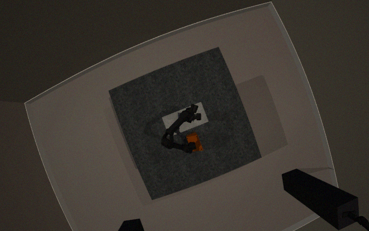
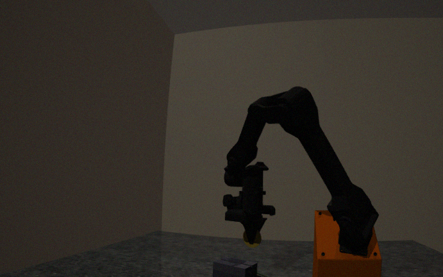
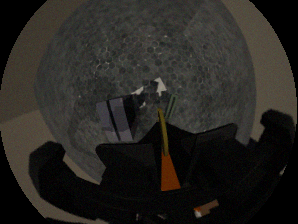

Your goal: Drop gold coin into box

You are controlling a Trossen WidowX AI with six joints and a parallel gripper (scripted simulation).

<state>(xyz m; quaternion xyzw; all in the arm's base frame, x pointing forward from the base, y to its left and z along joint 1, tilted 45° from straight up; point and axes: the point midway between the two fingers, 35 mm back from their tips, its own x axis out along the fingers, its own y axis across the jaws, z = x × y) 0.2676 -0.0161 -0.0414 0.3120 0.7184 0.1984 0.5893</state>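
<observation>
My gripper [image 2: 252, 236] [image 3: 160, 124] points down and is shut on the gold coin [image 2: 252, 245] [image 3: 162, 124]. The coin hangs upright, edge-on in the wrist view, its lower part below the fingertips. It is in the air, higher than the grey box [image 2: 233, 269] [image 3: 104, 120]. The box's dark slot [image 3: 114, 120] runs along its lid, left of the coin in the wrist view. The dark-green holder [image 3: 175, 102] lies just beyond the coin's lower edge there, to the right of the box. In the top view the arm hides the coin and the holder.
A white sheet [image 1: 166, 118] lies on the dark speckled table [image 1: 162, 178] under the gripper. The orange arm base [image 1: 191, 138] [image 2: 348, 268] stands beside the sheet. A black block-shaped object [image 1: 311, 189] appears at the lower right of the top view.
</observation>
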